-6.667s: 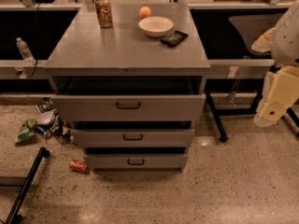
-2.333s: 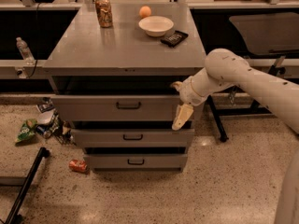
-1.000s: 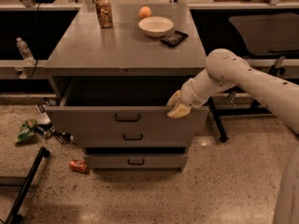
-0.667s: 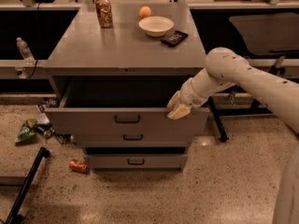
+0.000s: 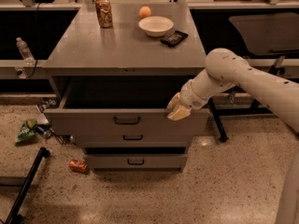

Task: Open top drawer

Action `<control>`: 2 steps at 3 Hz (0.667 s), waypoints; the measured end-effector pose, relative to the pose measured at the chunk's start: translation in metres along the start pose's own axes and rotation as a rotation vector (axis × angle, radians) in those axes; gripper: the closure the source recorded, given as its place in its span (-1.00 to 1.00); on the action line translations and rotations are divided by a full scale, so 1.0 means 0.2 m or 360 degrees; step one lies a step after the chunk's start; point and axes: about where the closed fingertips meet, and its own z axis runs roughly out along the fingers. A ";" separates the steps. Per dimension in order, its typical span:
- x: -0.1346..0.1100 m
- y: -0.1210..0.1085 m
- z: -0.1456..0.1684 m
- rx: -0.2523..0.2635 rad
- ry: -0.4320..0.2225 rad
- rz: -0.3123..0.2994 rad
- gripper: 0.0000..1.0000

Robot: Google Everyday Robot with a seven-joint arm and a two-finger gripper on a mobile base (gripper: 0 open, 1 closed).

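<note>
The top drawer (image 5: 93,122) is the widest grey front with a small dark bar handle (image 5: 127,121). It stands pulled out from the grey cabinet (image 5: 124,50), and its deep box shows dark and empty behind the front panel. My gripper (image 5: 177,110) rests at the upper right edge of the drawer front, touching the panel's top rim. My white arm (image 5: 233,76) reaches in from the right. The middle drawer front (image 5: 133,137) shows just below, partly covered by the top drawer front. The lowest drawer front (image 5: 135,161) is shut.
On the cabinet top stand a can (image 5: 103,12), an orange (image 5: 145,11), a white bowl (image 5: 156,25) and a dark packet (image 5: 174,38). On the floor at left lie a green bag (image 5: 27,129), a red can (image 5: 78,165) and a black pole (image 5: 25,185). A black table leg (image 5: 217,122) stands at right.
The arm came in from the right to the drawer's right side. The top drawer has slid out toward the camera with the gripper at its upper right edge. Over the last second little has moved.
</note>
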 end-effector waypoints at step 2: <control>0.00 0.15 0.03 -0.0088 0.0004 0.0078 -0.99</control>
